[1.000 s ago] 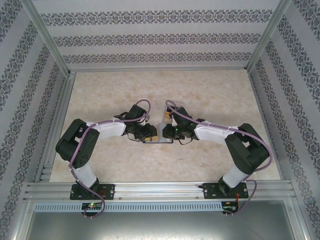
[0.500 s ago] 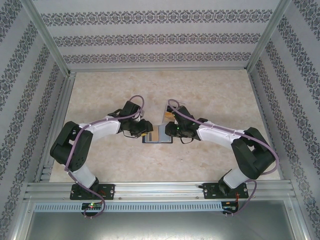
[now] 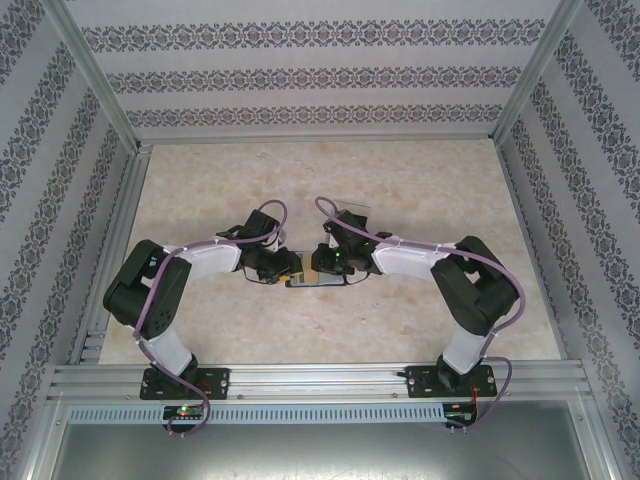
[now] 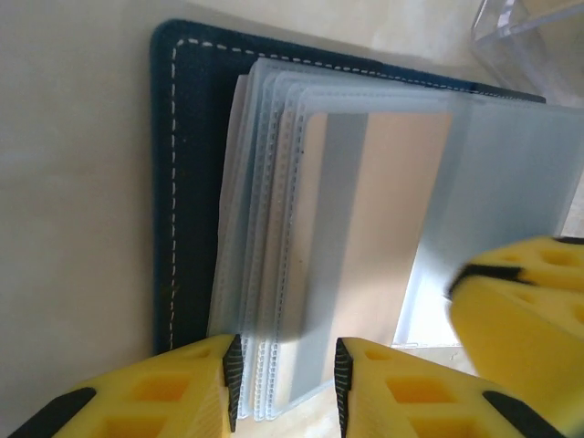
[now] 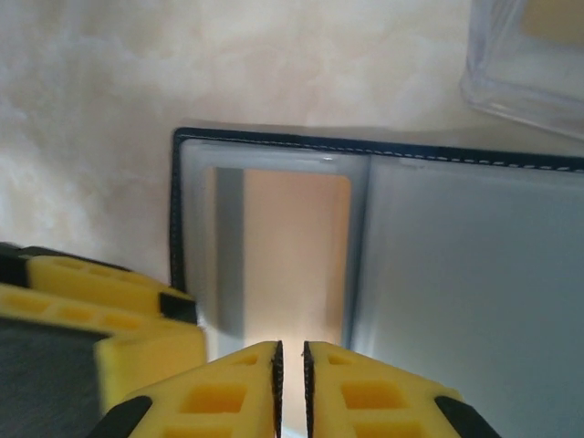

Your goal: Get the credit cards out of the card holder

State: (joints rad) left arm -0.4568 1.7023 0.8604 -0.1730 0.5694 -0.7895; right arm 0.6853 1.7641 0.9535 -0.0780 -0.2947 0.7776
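Observation:
The card holder (image 3: 318,282) lies open on the table between both grippers, navy-blue with white stitching (image 4: 187,182). Its clear sleeves fan out, and the top one holds a tan-orange credit card (image 4: 383,228) with a grey stripe. In the right wrist view that card (image 5: 292,246) fills the left panel, beside a bluish-grey right panel (image 5: 474,274). My left gripper (image 4: 285,383) is open, its jaws straddling the near edges of the sleeves. My right gripper (image 5: 291,365) is shut to a thin slit, tips down at the card's near edge. Other cards are hidden.
A clear plastic box (image 5: 529,55) stands just beyond the wallet, seen also from above (image 3: 348,212). The two grippers' yellow fingers (image 4: 520,301) crowd close together over the wallet. Bare marbled table surrounds them, bounded by a metal frame (image 3: 130,220) and patterned walls.
The right gripper has moved left over the wallet, covering more of it. The left gripper has shifted slightly left at the wallet's left edge.

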